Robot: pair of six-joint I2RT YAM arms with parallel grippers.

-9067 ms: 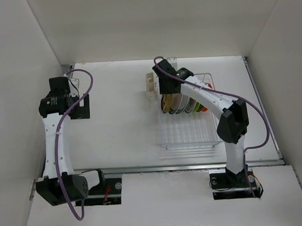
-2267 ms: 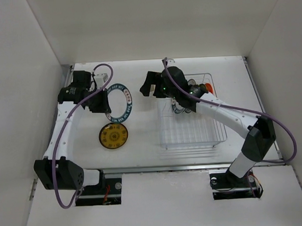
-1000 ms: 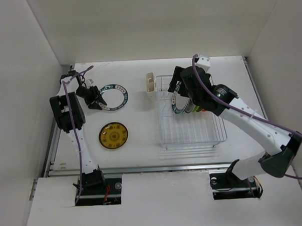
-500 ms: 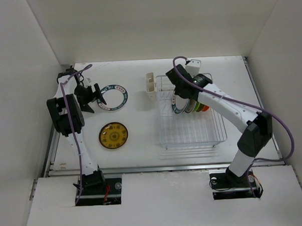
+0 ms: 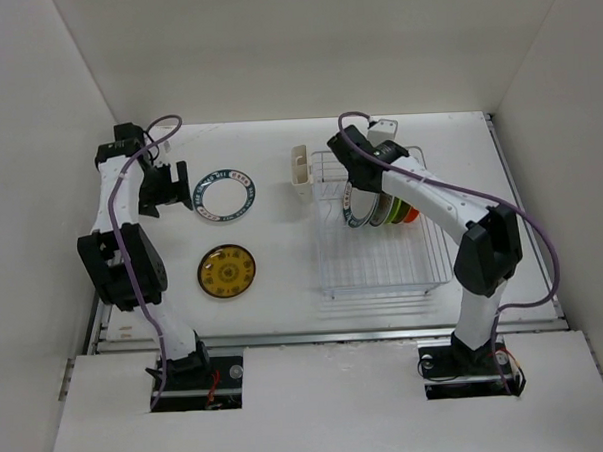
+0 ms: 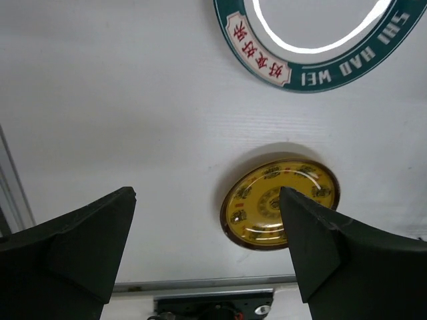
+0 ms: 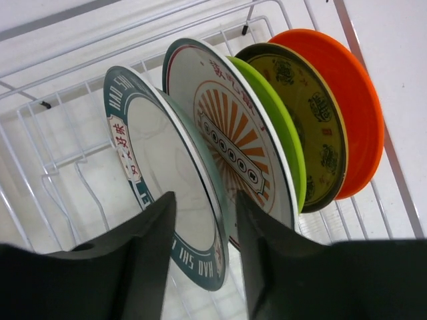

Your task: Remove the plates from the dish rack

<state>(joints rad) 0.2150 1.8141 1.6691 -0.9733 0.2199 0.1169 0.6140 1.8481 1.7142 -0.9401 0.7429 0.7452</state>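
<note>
The dish rack [image 5: 383, 252] stands right of centre, also in the right wrist view [image 7: 60, 133]. Several plates stand upright in it: a white one with a dark teal rim [image 7: 167, 180], a white one with an orange centre [image 7: 230, 143], a lime green one [image 7: 277, 130], a yellow patterned one [image 7: 310, 127] and an orange one [image 7: 350, 100]. My right gripper [image 7: 203, 223] is open, its jaws either side of the teal-rimmed plate's edge. On the table lie another teal-rimmed white plate [image 5: 225, 194] and a yellow patterned plate [image 5: 226, 271]. My left gripper [image 5: 180, 188] is open and empty, just left of the flat teal-rimmed plate.
A cream plastic cup [image 5: 300, 171] hangs on the rack's left side. White walls close in the table at the left, back and right. A metal rail [image 5: 326, 335] runs along the table's near edge.
My left gripper has drawn back to the left, away from the teal-rimmed plate lying on the table. My right gripper has come down over the first plate in the rack.
</note>
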